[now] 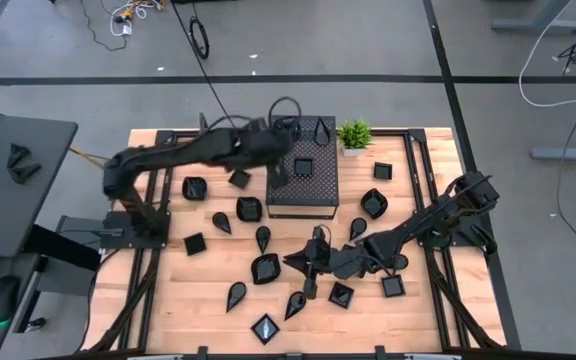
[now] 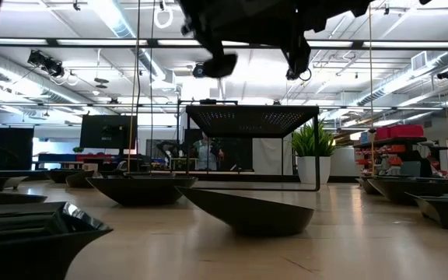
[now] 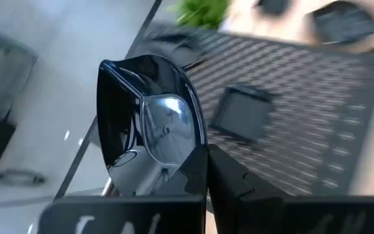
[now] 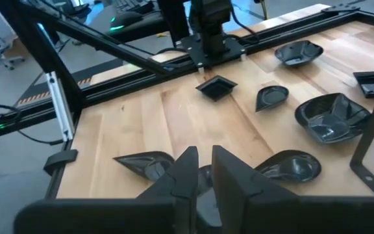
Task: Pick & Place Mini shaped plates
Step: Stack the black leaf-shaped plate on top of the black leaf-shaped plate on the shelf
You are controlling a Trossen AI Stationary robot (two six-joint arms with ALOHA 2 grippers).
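- The left gripper (image 3: 203, 170), fingers pinched on the rim of a glossy mini plate (image 3: 149, 127), holds it over the perforated box (image 1: 303, 180), near its back-left corner.
- Two plates (image 1: 303, 166) already lie on the box; many are left scattered on the table (image 1: 208, 300).
- The left arm reaches across, raised; the right gripper (image 4: 203, 174), narrowly parted, hovers low over plates mid-table.

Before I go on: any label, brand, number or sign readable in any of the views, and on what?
None readable.
Glossy black mini shaped plates: no markings visible.
Large black perforated rectangular box: holes only, no lettering.
Pale marks on the left gripper housing, left wrist view: too blurred to read.
Background room in the low view: shelves and screens, nothing legible.
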